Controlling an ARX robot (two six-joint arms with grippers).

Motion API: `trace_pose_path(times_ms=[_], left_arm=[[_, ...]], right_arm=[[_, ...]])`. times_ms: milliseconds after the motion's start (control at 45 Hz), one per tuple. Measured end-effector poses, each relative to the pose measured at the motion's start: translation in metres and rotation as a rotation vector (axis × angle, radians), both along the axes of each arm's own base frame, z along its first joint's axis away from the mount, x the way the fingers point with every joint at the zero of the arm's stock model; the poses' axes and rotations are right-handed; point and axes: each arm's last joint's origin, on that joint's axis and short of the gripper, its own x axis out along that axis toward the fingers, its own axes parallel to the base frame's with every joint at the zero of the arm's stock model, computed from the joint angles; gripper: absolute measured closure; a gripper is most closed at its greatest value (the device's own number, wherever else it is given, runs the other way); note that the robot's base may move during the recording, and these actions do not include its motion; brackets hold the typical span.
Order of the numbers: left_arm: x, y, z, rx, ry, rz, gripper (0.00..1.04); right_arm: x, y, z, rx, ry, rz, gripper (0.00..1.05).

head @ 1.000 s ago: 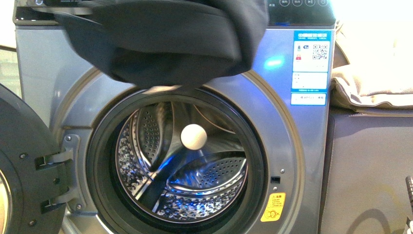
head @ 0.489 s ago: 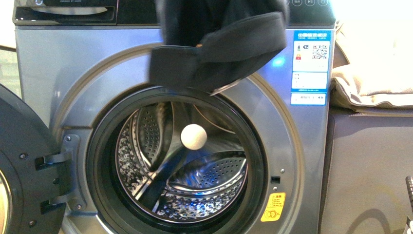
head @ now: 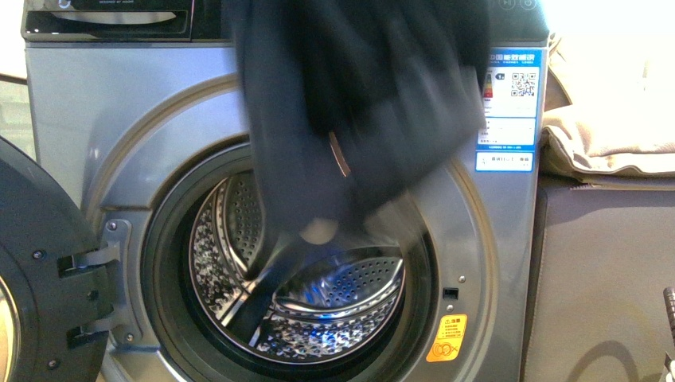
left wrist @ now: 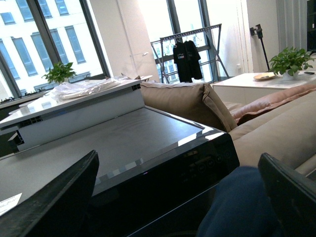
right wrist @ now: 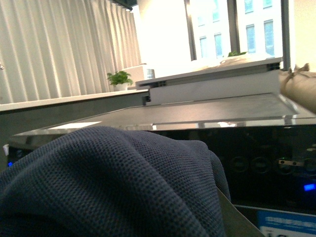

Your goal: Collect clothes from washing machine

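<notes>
The clothes, a limp dark navy garment, hang blurred from the top of the front view, over the upper half of the washing machine's round opening. The perforated drum shows below the garment. My right gripper is shut on the clothes; the navy weave fills the lower right wrist view and hides its fingers. My left gripper is open above the washer's black control panel, with a fold of the blue clothes near one finger. Neither gripper shows in the front view.
The porthole door stands swung open at the left. Beige cushions lie to the right of the machine over a dark grey panel. A pale round object shows in the drum. A sofa lies behind the washer.
The garment, bunched at the top of the view a second ago, has shifted right and dropped, now hanging long over the porthole's upper half and partly covering the pale round object.
</notes>
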Motion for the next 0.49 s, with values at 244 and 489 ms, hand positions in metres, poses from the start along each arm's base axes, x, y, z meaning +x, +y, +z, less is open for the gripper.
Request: trace_pose_path(times_ms=[244, 489], left_arm=[[0.000, 0.000, 0.000, 0.000, -0.001, 0.000, 0.06], [0.000, 0.000, 0.000, 0.000, -0.001, 0.000, 0.06]], right_arm=[[-0.022, -0.088, 0.027, 0.047, -0.058, -0.094, 0.97], [-0.086, -0.182, 0.063, 0.071, -0.210, -0.228, 0.97]])
